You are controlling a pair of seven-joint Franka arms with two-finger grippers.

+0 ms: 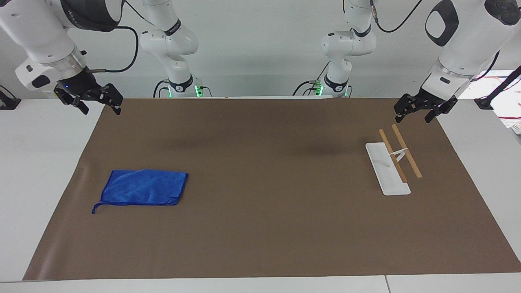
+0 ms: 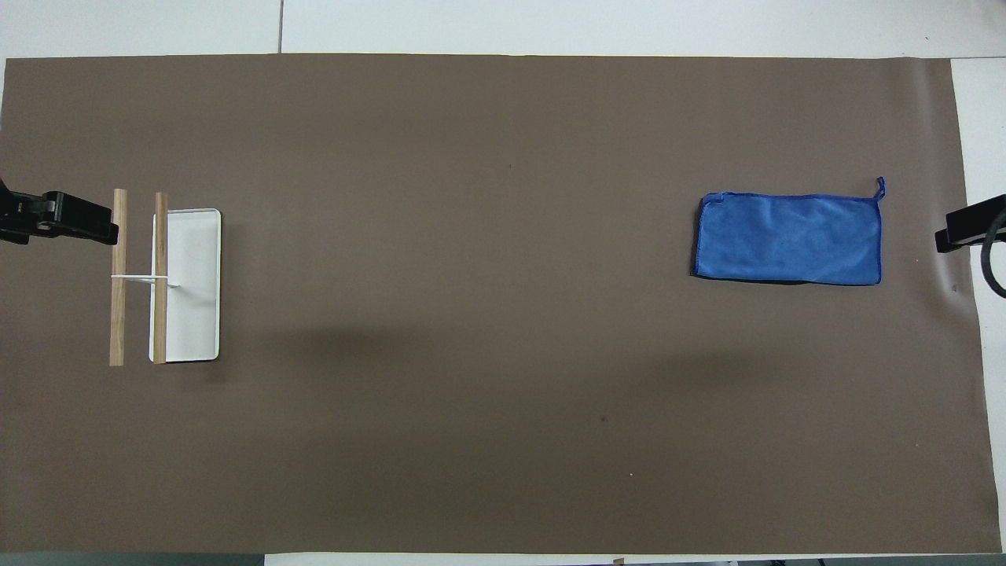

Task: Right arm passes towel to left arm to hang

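On the brown mat [image 1: 260, 228]: I see the towel [image 1: 144, 188] lying flat toward the right arm's end of the table, well apart from the rack [image 1: 388, 169]
Towel long axis: it runs along the table's length, from the right arm's end toward the rack; short sides face the arms' ends
Towel loop cord [image 1: 96, 207]: I find it at the corner farthest from the rack and farthest from the robots, pointing outward toward the mat's edge
Towel lay: folded to a rectangle, slightly skewed in the facing view, nothing resting on it
Rack: white flat base with a thin white upright carrying two wooden bars [image 1: 401, 152]; the bars lie side by side, running from nearer the robots to farther, crosswise to the towel's long axis
Rack base as a tray: I see nothing lying in it but the upright's foot
Writing: dark lettering shows on the arm links but I cannot read it
Right gripper [image 1: 99, 105]: raised over the mat's short edge at the end well apart from the rack, blue light lit, fingers spread wide, holding nothing
Left gripper [image 1: 415, 114]: hanging just beside the rack, above the half of the bars farther from the robots, fingers spread wide, holding nothing
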